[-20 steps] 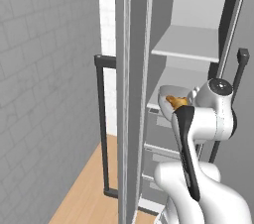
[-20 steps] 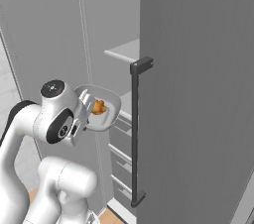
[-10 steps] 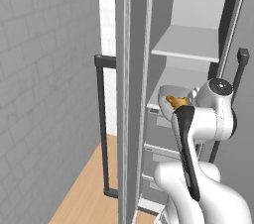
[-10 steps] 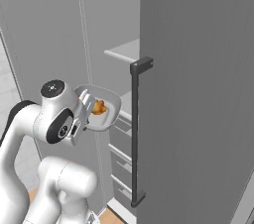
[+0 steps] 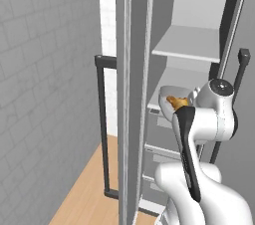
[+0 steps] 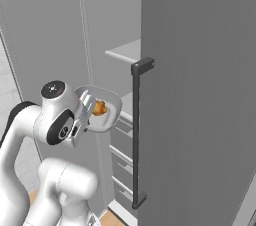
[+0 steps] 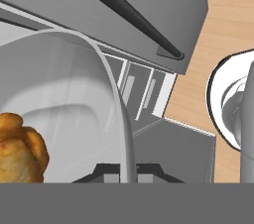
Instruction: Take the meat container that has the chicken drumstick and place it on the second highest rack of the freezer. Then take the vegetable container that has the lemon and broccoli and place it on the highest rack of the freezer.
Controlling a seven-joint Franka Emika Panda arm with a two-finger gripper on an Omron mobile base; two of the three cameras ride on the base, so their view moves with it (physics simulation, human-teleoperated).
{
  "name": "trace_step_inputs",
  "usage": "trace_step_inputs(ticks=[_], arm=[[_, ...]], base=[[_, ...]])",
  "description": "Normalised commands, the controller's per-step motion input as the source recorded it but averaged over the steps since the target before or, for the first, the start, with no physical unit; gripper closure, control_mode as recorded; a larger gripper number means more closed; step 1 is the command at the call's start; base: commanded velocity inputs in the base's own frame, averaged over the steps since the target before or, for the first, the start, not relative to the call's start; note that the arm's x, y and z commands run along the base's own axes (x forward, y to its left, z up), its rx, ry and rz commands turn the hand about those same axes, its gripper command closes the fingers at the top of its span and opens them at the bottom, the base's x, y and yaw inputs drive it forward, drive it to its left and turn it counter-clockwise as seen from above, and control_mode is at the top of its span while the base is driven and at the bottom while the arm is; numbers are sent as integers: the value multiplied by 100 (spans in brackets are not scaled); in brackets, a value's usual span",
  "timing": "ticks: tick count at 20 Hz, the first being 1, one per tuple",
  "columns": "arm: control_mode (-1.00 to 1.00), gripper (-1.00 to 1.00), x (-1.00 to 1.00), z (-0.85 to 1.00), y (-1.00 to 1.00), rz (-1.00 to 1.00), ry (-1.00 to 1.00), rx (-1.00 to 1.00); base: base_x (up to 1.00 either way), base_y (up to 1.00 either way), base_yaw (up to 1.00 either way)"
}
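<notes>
My gripper (image 7: 127, 171) is shut on the rim of the meat container (image 7: 113, 89), a shallow translucent white tub. The golden-brown chicken drumstick (image 7: 19, 147) lies inside it. In the left base view the meat container (image 5: 168, 98) with the drumstick (image 5: 177, 102) hangs in front of the open freezer, level with its lower shelf (image 5: 185, 77) and below the upper shelf (image 5: 188, 45). From the right base the container (image 6: 107, 115) and drumstick (image 6: 100, 108) sit just ahead of my gripper (image 6: 87, 109), left of the freezer door.
The open left door carries a dark vertical handle (image 5: 102, 124); the right door has another handle (image 6: 137, 135) close to the container. Grey drawers (image 5: 164, 137) stack under the shelves. Wooden floor (image 7: 228, 25) lies below, and a grey tiled wall (image 5: 45, 69) stands at the left.
</notes>
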Motion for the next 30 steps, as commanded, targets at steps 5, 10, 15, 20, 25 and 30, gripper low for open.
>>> trace_step_inputs(ticks=[5, 10, 15, 20, 25, 30], arm=[[-100, 100, 0, 0, 0, 0, 0, 0], [-100, 100, 0, -28, 0, -11, -1, 0], [-100, 100, 2, -38, -1, -18, 0, 0], [-100, 100, 21, -27, 0, -8, -3, 0], [-100, 100, 20, -29, 0, 0, -6, 0], [-100, 100, 20, -24, 0, 0, -7, 0]], base=[[0, 0, 0], [0, 0, 0], [0, 0, 0], [0, 0, 0], [0, 0, 0], [0, 0, 0]])
